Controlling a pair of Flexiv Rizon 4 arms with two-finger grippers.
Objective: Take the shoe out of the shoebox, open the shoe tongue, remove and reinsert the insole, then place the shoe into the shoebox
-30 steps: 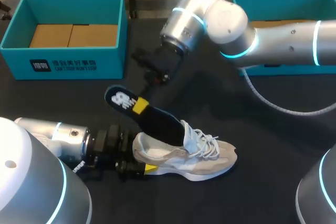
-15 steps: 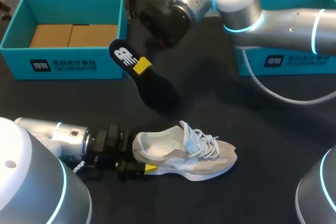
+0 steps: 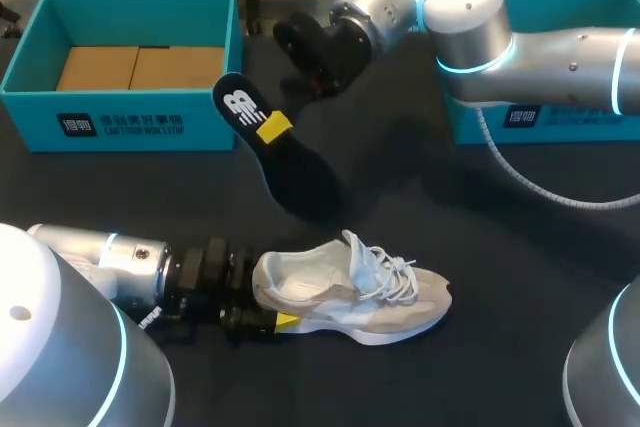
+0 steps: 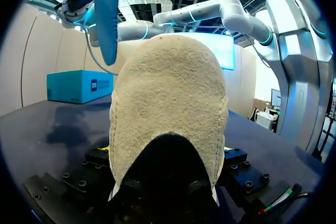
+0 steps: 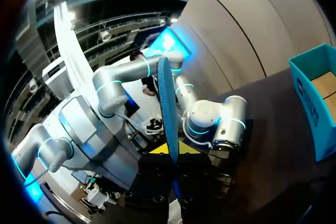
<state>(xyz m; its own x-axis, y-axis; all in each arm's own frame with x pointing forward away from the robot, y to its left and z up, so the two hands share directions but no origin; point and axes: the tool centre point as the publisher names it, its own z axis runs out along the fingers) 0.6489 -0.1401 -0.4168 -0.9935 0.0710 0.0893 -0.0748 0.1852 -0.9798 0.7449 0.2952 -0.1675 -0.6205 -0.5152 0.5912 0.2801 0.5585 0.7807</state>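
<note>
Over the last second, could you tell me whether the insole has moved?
Yes. The insole, held by the right hand, has come out of the shoe and risen toward the left teal box; the shoe has stayed put.

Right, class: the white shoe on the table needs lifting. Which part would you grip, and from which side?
Probably the heel of the shoe, coming in level from behind, one finger on each side. It stands upright on its sole, the heel is narrow and rounded, and the laces and toe point away. The left gripper holds it just there.
</note>
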